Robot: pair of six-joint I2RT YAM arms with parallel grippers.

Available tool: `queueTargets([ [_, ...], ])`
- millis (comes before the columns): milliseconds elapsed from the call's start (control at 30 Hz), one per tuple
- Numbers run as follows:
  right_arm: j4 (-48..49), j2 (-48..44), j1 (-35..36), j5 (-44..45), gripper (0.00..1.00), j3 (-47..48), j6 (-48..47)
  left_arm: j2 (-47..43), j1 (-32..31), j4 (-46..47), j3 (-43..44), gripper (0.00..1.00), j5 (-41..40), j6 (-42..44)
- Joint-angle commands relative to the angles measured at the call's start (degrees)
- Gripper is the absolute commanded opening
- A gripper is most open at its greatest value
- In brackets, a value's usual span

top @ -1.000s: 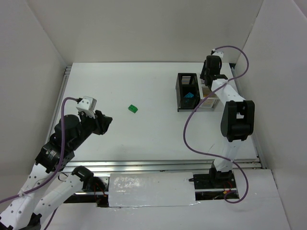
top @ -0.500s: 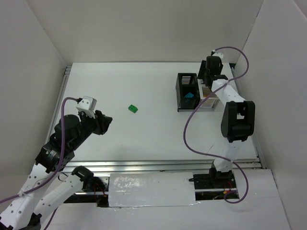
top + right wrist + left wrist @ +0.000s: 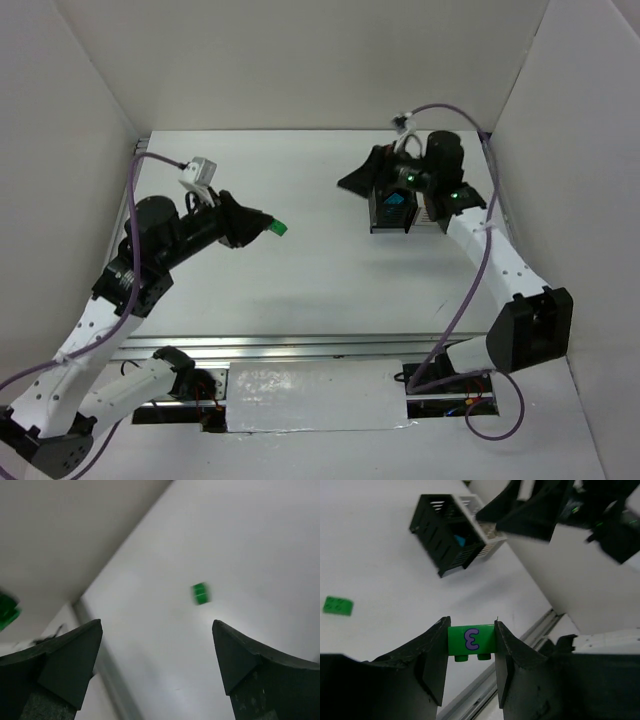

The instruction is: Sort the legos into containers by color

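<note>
At the far right corner of the one white bench the containers are grouped: one black bin and one white bin can be counted. Of two claws, the right claw is spread empty by the bins; the left claw is pinched on one green lego marked with a purple squiggle. A second green lego lies near the bench's middle. One teal lego is seen inside the black bin.
</note>
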Motion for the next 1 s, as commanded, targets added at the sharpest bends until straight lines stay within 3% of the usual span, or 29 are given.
queueTargets([
  [0,11.9,-2.8,6.2,-23.5,0.97,-6.8,8.1,4.4,0.5,10.4,7.3,0.0,11.7,-7.9],
  [33,23.9,-3.5,7.4,-28.8,0.95,-10.8,16.8,6.6,0.6,11.1,8.4,0.0,13.4,-9.8],
  [133,46.8,-4.8,11.7,-34.3,0.92,-16.2,32.6,9.7,0.8,15.7,10.2,0.0,20.2,-13.9],
  [167,50.0,-4.9,13.3,-34.7,0.91,-16.6,34.7,10.2,0.8,16.8,10.1,0.0,21.6,-14.8],
  [233,50.3,-5.0,14.2,-35.1,0.88,-15.7,35.6,11.2,0.7,21.6,9.5,0.0,25.3,-16.0],
  [433,47.9,-6.5,17.8,-32.4,0.78,-13.3,34.9,11.5,0.7,22.0,7.9,0.0,27.8,-14.5],
  [600,47.9,-7.4,19.1,-28.5,0.59,-13.0,35.3,11.3,0.8,23.5,5.9,0.0,28.1,-15.3],
  [967,47.2,-5.1,22.0,-25.6,0.6,-9.7,35.0,11.9,0.7,28.0,4.5,0.0,31.0,-17.4],
])
